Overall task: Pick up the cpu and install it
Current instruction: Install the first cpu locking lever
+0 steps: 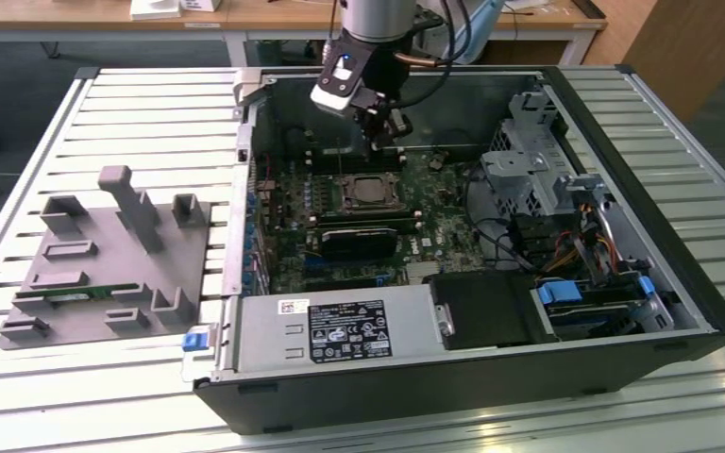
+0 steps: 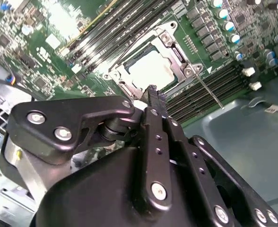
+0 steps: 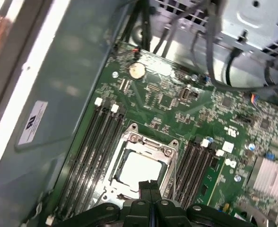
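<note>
Fingers (image 3: pixel 150 198) of your end effector (image 3: pixel 150 185) are pressed together with nothing between them, poised above the open computer case (image 1: pixel 665 283). Just beyond their tips, in both wrist views, you see the cpu (image 2: pixel 151 70) lying flat inside the metal-framed socket (image 3: pixel 129 142) on the green motherboard (image 1: pixel 432 222), its pale top exposed. Black memory slots (image 3: pixel 89 146) run along either side of the socket. Farther off, toward the exterior view's left, a grey holder tray (image 1: pixel 105 269) sits on the slatted surface (image 1: pixel 148 113).
</note>
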You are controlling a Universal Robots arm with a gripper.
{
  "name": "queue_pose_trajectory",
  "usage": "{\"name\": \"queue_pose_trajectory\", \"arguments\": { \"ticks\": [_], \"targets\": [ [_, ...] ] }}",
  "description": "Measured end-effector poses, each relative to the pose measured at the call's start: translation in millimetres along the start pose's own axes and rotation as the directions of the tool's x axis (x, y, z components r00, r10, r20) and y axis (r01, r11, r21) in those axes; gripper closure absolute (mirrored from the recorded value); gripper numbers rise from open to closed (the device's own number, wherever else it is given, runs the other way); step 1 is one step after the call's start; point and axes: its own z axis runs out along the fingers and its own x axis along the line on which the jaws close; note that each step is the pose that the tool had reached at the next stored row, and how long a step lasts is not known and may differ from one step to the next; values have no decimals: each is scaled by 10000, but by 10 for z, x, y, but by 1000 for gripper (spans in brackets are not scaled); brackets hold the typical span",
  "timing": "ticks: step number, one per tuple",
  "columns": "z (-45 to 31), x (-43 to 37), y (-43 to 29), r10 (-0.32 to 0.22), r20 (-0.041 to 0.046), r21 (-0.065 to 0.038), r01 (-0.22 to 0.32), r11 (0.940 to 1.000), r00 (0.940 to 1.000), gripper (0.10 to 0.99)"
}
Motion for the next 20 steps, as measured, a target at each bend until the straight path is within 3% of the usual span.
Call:
{"name": "queue_pose_trajectory", "arguments": {
  "ticks": [7,10,16,17,20],
  "targets": [
    [-1,6,-14,-638,-25,-25,637,9980,9980,980],
    [0,6,-15,-1305,-51,-53,1304,9914,9914,980],
    [1,6,-14,-2368,-87,-102,2367,9715,9715,980],
    [1,6,-14,-2652,-97,-116,2651,9641,9641,980],
    [1,6,-14,-3040,-108,-135,3039,9526,9526,980]
  ]
}}
